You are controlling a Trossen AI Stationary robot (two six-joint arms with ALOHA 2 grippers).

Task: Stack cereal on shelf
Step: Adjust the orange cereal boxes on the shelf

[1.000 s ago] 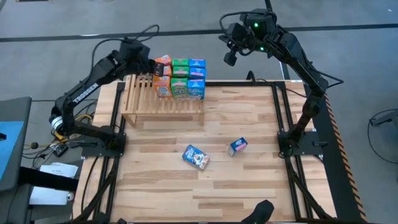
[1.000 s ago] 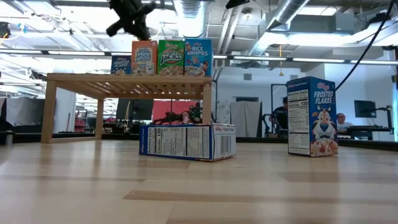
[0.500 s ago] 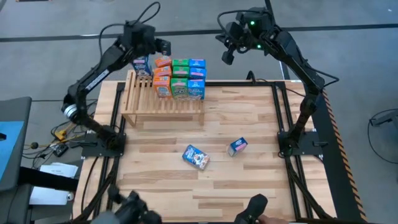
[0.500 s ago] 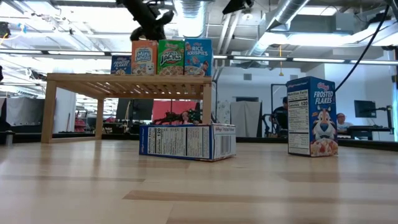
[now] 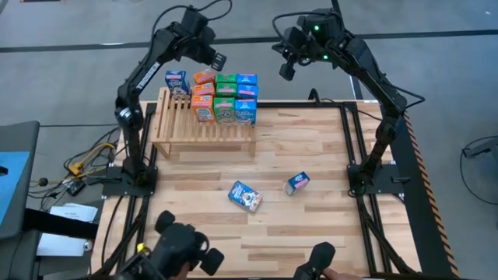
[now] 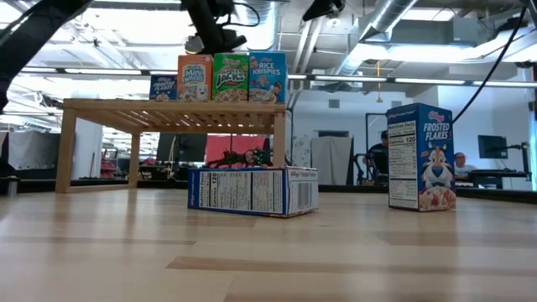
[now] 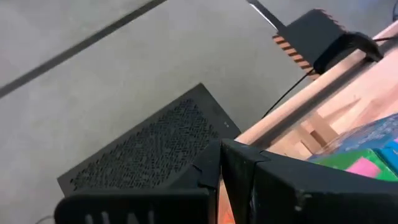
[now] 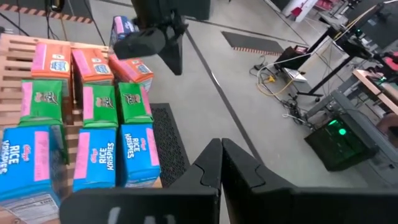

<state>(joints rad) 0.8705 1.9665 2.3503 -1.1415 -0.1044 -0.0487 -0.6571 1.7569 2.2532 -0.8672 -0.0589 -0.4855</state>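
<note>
Two cereal boxes are still waiting on the table [image 5: 311,225]: a blue box lying flat [image 5: 244,196] near the middle and a Frosted Flakes box standing upright [image 5: 297,183] just to its right; in the low view they are sitting well apart. The rest of the cereal is already sitting in rows on the shelf [image 5: 179,128], packed toward its far right portion, with one small blue box [image 5: 176,81] standing alone at the far left corner. These cartons are likely light, stiff but crushable, with smooth printed faces that may be slippery, so a grip across the two narrow side faces near mid-height looks best; the flat one is probably needing a pinch across its thin edges. The left end effector [image 5: 215,59] is hanging high over the far side of the shelf, carrying nothing, fingers drawn together. The right end effector [image 5: 287,70] is hovering beyond the table's far edge, also closed and empty. Compared with a second ago, the left arm is swinging rightward away from the lone blue box, while the right arm is hardly shifting.
</note>
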